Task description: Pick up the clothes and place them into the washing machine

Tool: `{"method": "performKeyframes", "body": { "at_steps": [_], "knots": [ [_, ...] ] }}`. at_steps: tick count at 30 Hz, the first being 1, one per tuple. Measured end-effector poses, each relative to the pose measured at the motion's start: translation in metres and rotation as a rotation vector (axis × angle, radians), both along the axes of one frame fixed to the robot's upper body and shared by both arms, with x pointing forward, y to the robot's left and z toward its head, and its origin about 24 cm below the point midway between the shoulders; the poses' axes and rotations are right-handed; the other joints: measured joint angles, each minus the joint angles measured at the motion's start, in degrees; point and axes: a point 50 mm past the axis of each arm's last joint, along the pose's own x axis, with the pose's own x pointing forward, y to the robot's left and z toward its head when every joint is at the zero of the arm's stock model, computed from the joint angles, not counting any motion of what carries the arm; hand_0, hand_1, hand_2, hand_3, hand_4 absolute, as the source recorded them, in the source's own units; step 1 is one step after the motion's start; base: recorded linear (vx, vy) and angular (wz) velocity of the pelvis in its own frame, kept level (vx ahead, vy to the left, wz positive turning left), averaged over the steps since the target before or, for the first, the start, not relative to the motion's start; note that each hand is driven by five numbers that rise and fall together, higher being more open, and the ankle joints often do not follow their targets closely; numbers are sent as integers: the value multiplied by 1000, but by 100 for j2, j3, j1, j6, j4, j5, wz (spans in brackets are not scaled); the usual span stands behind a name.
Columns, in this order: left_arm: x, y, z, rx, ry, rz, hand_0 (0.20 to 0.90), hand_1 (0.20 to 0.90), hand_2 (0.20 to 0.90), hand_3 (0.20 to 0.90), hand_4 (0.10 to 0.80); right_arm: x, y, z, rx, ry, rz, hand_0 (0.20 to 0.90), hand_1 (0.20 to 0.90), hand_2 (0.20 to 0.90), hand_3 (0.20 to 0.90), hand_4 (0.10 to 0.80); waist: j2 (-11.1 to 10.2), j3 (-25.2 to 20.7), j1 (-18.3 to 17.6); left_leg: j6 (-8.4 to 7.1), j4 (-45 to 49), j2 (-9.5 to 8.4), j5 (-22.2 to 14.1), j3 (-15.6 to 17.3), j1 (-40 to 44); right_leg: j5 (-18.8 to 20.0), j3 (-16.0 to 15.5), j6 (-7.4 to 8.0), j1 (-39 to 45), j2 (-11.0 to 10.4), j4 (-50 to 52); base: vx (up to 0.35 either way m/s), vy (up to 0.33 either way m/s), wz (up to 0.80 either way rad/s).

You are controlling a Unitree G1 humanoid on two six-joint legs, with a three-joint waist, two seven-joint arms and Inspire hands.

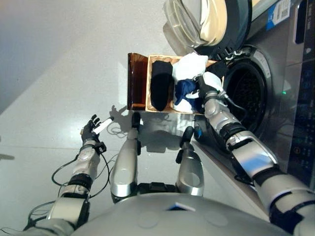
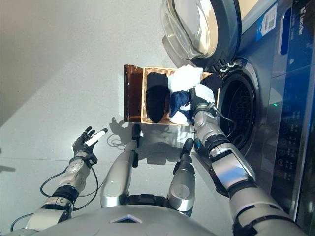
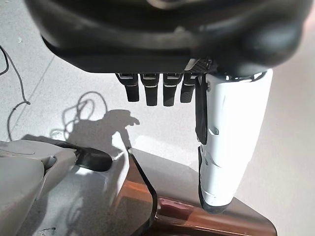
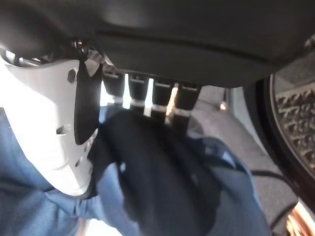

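While the left hand [image 1: 91, 129] hangs open at 8 o'clock, the right hand [image 1: 205, 87] closes on soft blue cloth [image 1: 185, 89] in the woven basket [image 1: 156, 59], beside the washer's [image 1: 275, 88] perforated drum [image 1: 246, 96].

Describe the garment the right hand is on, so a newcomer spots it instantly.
Find the washing machine with its open door; a wicker basket sits before the drum. The dark blue garment lies at the basket's machine-side end, under the right hand, between white clothes, unlike the black one further left.

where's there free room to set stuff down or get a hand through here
Bare floor left of the basket, around the idle, open left hand. The washer's open drum is clear. The basket is crowded: clothes fill it, right hand closing on the blue garment.
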Motion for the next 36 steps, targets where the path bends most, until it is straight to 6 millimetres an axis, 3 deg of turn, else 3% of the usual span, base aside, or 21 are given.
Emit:
{"method": "performKeyframes", "body": {
  "at_steps": [8, 15, 21, 29, 36],
  "knots": [
    [1, -4, -1, -2, 3, -17, 900, 900, 900, 900, 800, -20, -7, -30, 58, 106, -83, 200, 200, 200, 200, 300, 43, -25, 95, 8, 9, -5, 7, -2, 11, 18, -1, 30, 9, -6, 24, 0, 0, 0],
    [-4, -3, -7, -1, 39, -8, 900, 900, 900, 900, 800, -38, -24, -48, 300, 140, -308, 200, 200, 200, 200, 300, 38, -30, 79, 22, 6, 1, 12, -1, 240, 13, -1, 39, 223, -38, 60, 45, -14, 0],
    [-9, -8, -12, -18, 61, -2, 900, 900, 900, 900, 800, -64, -31, -64, 791, 8, -559, 200, 200, 200, 200, 300, 16, -175, -138, 0, 8, 7, -16, 50, 363, 3, 71, 23, 309, -48, 91, 8, 6, -3],
    [-14, -12, -18, -47, 85, 11, 900, 900, 900, 900, 800, -110, -47, -102, 1198, -37, -1005, 200, 200, 200, 200, 300, -228, -458, -346, 23, -9, 5, -25, 152, 455, 21, 165, 35, 340, -51, 70, 36, 14, -6],
    [-16, -24, -24, -74, 113, -11, 900, 900, 900, 900, 800, -115, -23, -112, 1622, -156, -1208, 200, 200, 200, 200, 300, -249, -611, -388, 31, -14, 35, -100, 263, 700, 28, 238, 28, 527, -49, 19, -5, 13, -9]
  ]
}}
